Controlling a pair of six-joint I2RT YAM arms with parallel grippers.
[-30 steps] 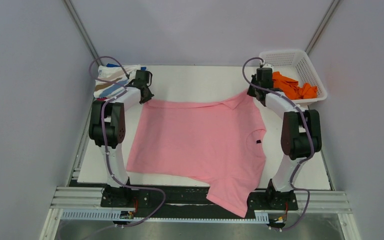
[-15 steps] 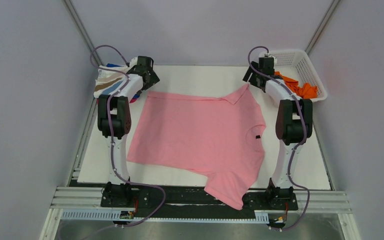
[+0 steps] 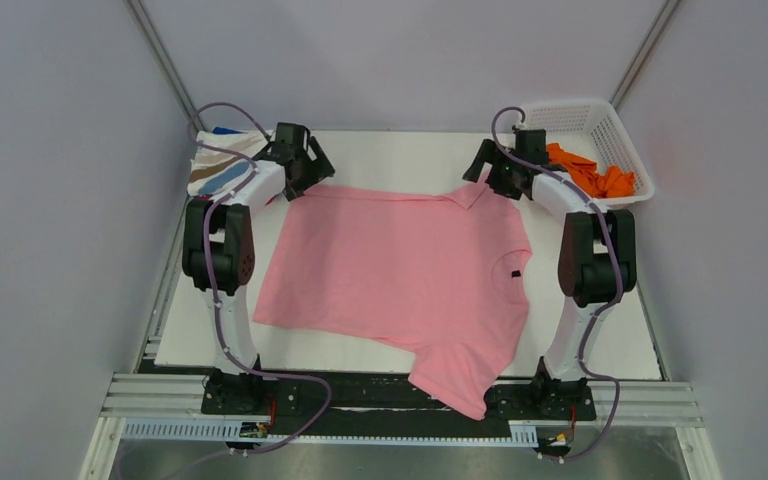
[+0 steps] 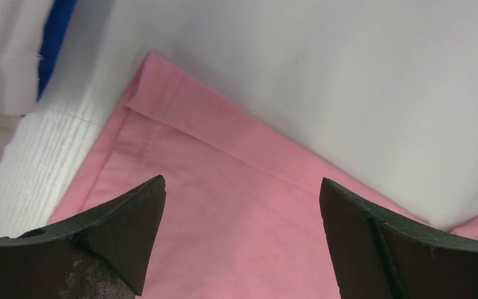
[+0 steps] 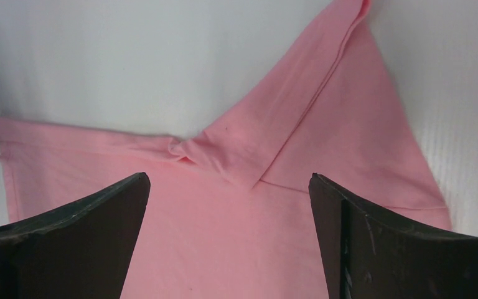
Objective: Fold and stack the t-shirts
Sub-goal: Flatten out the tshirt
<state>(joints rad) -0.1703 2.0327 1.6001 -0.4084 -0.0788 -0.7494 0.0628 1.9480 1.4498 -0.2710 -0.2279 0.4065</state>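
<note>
There's the plain light pink soft-cloth t-shirt (image 3: 400, 270), flat and smooth mid-table, one short sleeve drooping off the near edge at 6 o'clock, another creased into a triangular flap at 1 o'clock. The left gripper (image 4: 241, 184) hovers over the stitched hem corner at 11 o'clock, the right gripper (image 5: 228, 177) over that flap, both with dark wedge fingers spread wide, gripping nothing. At 10 o'clock on the matte white table (image 3: 400, 150) sits a folded white shirt streaked blue and tan (image 3: 215, 165); at 2 o'clock, a crumpled orange shirt (image 3: 585, 170) in a white plastic lattice basket (image 3: 610, 130).
</note>
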